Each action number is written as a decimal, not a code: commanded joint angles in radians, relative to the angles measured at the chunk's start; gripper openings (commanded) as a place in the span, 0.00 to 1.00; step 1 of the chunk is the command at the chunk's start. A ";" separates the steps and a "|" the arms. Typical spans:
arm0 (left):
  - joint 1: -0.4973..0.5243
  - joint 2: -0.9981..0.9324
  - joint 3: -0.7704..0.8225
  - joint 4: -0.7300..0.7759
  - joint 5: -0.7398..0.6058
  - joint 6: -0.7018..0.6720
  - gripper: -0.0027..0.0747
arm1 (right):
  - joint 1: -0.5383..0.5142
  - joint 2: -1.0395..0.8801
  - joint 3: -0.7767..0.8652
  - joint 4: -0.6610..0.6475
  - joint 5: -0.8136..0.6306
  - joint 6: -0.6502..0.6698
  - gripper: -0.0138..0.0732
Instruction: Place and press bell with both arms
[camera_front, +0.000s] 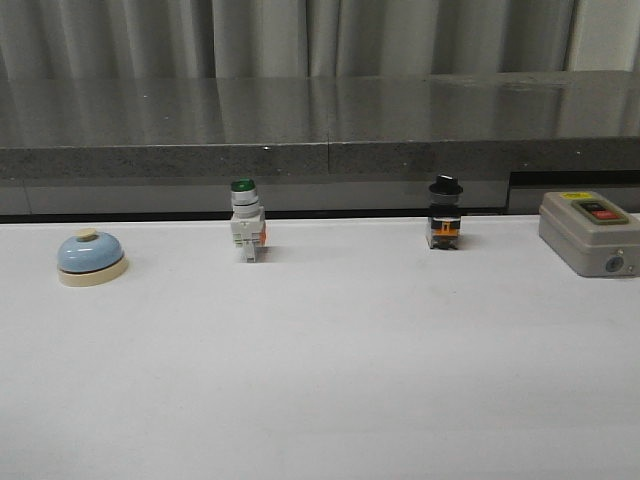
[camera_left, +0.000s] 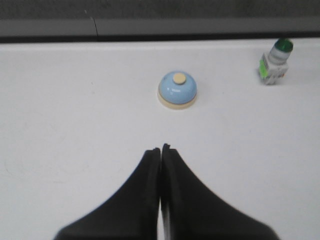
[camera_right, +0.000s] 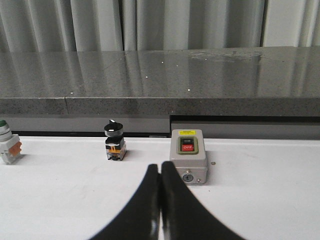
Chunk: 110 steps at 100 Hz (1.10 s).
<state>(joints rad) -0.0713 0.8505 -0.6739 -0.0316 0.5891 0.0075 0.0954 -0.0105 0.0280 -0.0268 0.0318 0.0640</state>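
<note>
- While neither arm shows in the front view, we see each tool from its own wrist camera: the left tool (camera_left: 160, 149) hangs low over the white counter (camera_front: 330, 370), aimed at the bell (camera_left: 177, 90), well short of it.
- We find the left tool clenched, its two black fingers pressed tip to tip, holding nothing and touching nothing.
- The right tool (camera_right: 160, 166) is likewise clenched and empty, pointing toward the grey box (camera_right: 188, 156), well short of it.
- We see the bell upright on the counter, well to the left of the green-capped pushbutton (camera_front: 246, 220), which we take as our landmark.
- The bell is a glossy light-blue dome on a cream round base, with a cream button on top.
- To the right of the pushbutton stands a black-knobbed switch (camera_front: 444, 212); farther right sits the grey box, with red and black buttons on top.
- The counter looks smooth and matte; behind the pushbutton runs a speckled dark stone ledge (camera_front: 320, 115).
</note>
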 joint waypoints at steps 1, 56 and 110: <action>0.002 0.054 -0.057 -0.013 -0.014 -0.007 0.01 | -0.006 -0.020 -0.016 0.001 -0.088 -0.007 0.08; 0.002 0.138 -0.075 -0.021 0.056 0.006 0.27 | -0.006 -0.020 -0.016 0.001 -0.088 -0.007 0.08; 0.002 0.138 -0.074 -0.003 0.079 0.059 0.89 | -0.006 -0.020 -0.016 0.001 -0.088 -0.007 0.08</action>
<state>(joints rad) -0.0713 0.9955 -0.7142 -0.0207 0.7125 0.0650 0.0954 -0.0105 0.0280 -0.0268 0.0318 0.0640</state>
